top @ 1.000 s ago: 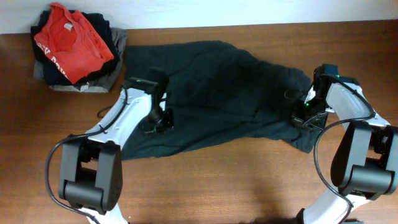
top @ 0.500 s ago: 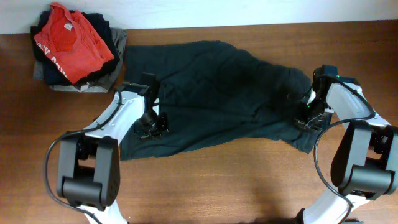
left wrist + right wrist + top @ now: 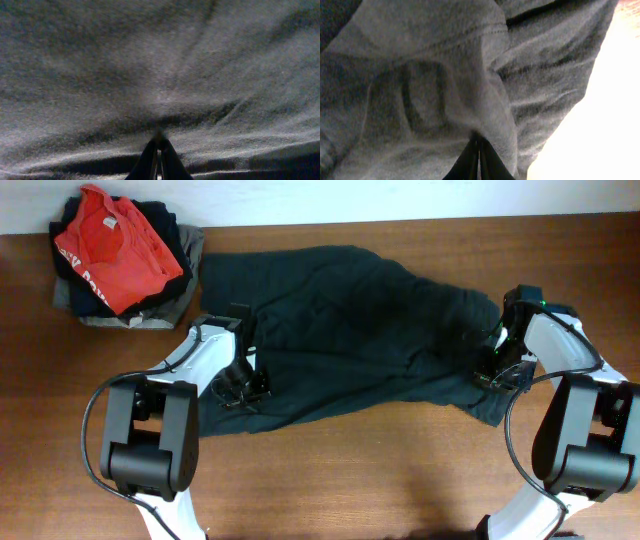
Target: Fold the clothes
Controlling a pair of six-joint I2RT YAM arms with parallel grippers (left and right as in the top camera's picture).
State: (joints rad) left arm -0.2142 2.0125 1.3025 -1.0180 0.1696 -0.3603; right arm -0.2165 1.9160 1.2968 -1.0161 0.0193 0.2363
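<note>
The dark garment is seen spread, wrinkled, across the wooden table, beside a pile topped by a red T-shirt; its near-left part is pressed by the clenched left gripper; its right end is touched by the right gripper, likewise shut, holding no cloth.

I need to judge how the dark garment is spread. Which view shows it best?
Overhead: the whole dark garment, outline and both ends. The left wrist view shows only close wrinkled fabric; the right wrist view shows a stitched seam and one edge.
</note>
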